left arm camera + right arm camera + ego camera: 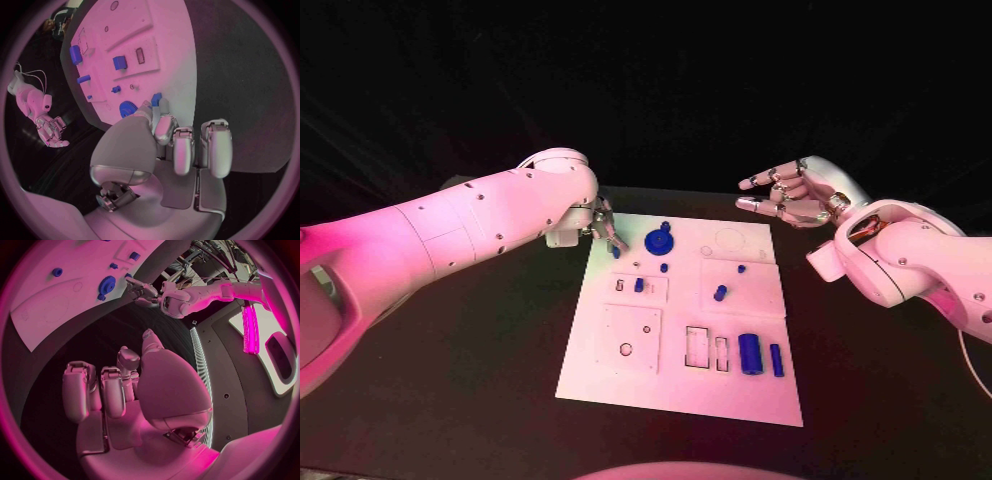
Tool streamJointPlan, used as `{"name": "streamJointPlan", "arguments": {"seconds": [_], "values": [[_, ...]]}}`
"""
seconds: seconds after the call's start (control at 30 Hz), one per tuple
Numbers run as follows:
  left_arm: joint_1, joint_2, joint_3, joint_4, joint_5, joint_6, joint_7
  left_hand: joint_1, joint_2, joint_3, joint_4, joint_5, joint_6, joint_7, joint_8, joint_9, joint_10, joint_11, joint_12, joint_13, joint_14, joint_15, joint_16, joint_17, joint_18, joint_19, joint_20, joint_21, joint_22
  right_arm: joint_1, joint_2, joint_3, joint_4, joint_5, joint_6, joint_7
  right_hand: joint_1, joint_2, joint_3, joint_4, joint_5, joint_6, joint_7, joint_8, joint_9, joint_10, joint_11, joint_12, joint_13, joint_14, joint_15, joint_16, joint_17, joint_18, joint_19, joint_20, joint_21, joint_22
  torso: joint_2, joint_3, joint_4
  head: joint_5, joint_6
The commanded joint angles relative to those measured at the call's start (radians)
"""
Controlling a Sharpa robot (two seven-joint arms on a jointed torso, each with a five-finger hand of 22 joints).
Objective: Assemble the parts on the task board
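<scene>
A: Why is the left hand point(599, 228) down at the far left corner of the task board point(625, 375)?

B: Its fingertips sit by a small blue part point(616, 251) there, beside the blue gear point(659, 241), probably to pinch it. Whether it already grips anything, I cannot tell; the fingers hide the contact.

A: And the right hand point(795, 194)?

B: It hovers off the board's far right corner, fingers loosely curled and apart, holding nothing.

A: How many parts?

B: Roughly eight blue pieces on the board, including two cylinders lying flat near the front.
</scene>
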Motion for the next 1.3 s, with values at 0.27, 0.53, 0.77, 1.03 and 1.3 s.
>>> {"name": "streamJointPlan", "arguments": {"seconds": [0.27,0.53,0.77,1.03,1.3], "values": [[0.000,0.005,0.000,-0.008,0.017,0.017,0.023,0.093,-0.013,0.174,-0.059,0.006,-0.016,0.003,-0.010,-0.010,-0.002,-0.004,-0.013,-0.010,0.105,-0.001,0.003,0.263,-0.004,0.065,-0.005,-0.007,0.197,-0.001,0.002,0.000,0.001,-0.003,0.012,0.009,-0.002,0.010,-0.004,0.000,0.001,0.005,0.001,-0.005,0.001,-0.002,-0.003,-0.003,-0.001,0.091,-0.005,-0.003,0.201,-0.004,0.002,-0.006,-0.004,-0.001,0.000,0.0004,-0.0006,0.000,-0.004],[0.000,-0.004,0.000,-0.002,0.032,-0.008,0.046,0.041,-0.118,0.415,-0.104,0.032,-0.022,0.011,0.014,0.001,0.004,0.001,-0.022,-0.022,0.105,0.008,0.003,0.263,-0.002,0.062,0.001,-0.014,0.192,-0.001,0.001,0.000,0.001,-0.003,0.013,0.009,-0.002,0.010,-0.004,0.000,0.001,0.005,0.001,-0.005,0.001,-0.002,-0.003,-0.003,-0.001,0.091,-0.005,-0.003,0.201,-0.004,0.002,-0.006,-0.004,-0.001,-0.001,0.0008,-0.0001,-0.001,-0.005],[-0.001,-0.029,0.000,0.038,0.049,-0.054,0.074,0.021,-0.171,0.480,-0.142,0.048,-0.018,0.014,0.024,0.005,0.014,0.003,-0.016,-0.020,0.105,0.007,0.003,0.263,-0.003,0.064,0.001,-0.012,0.196,-0.001,0.000,0.000,0.002,-0.003,0.012,0.009,-0.002,0.010,-0.004,0.000,0.001,0.005,0.001,-0.005,0.001,-0.002,-0.003,-0.003,-0.001,0.091,-0.005,-0.003,0.201,-0.004,0.002,-0.006,-0.004,-0.001,-0.002,0.0005,0.0010,0.000,-0.004],[-0.001,-0.077,0.000,0.127,0.052,-0.119,0.100,0.016,-0.188,0.496,-0.154,0.051,-0.011,0.014,0.024,0.003,0.019,0.003,-0.013,-0.017,0.105,0.008,0.003,0.263,-0.004,0.066,0.001,-0.011,0.198,-0.001,-0.003,0.000,0.002,-0.002,0.011,0.010,-0.001,0.011,-0.005,-0.001,0.002,0.005,0.001,-0.005,0.001,-0.002,-0.003,-0.003,-0.001,0.090,-0.005,-0.003,0.200,-0.004,0.002,-0.006,-0.004,-0.001,-0.004,0.0012,0.0037,0.004,-0.003],[-0.003,-0.121,-0.001,0.200,0.053,-0.161,0.107,0.011,-0.201,0.499,-0.163,0.046,-0.001,0.013,0.022,-0.002,0.021,0.003,-0.016,-0.021,0.105,0.008,0.003,0.263,-0.004,0.066,0.001,-0.011,0.198,-0.001,-0.004,0.000,0.002,-0.001,0.011,0.010,-0.001,0.013,-0.005,-0.001,0.003,0.005,0.001,-0.005,0.001,-0.002,-0.003,-0.003,-0.001,0.090,-0.005,-0.004,0.200,-0.004,0.002,-0.006,-0.004,-0.001,-0.005,0.0014,0.0042,0.005,-0.006]]}}
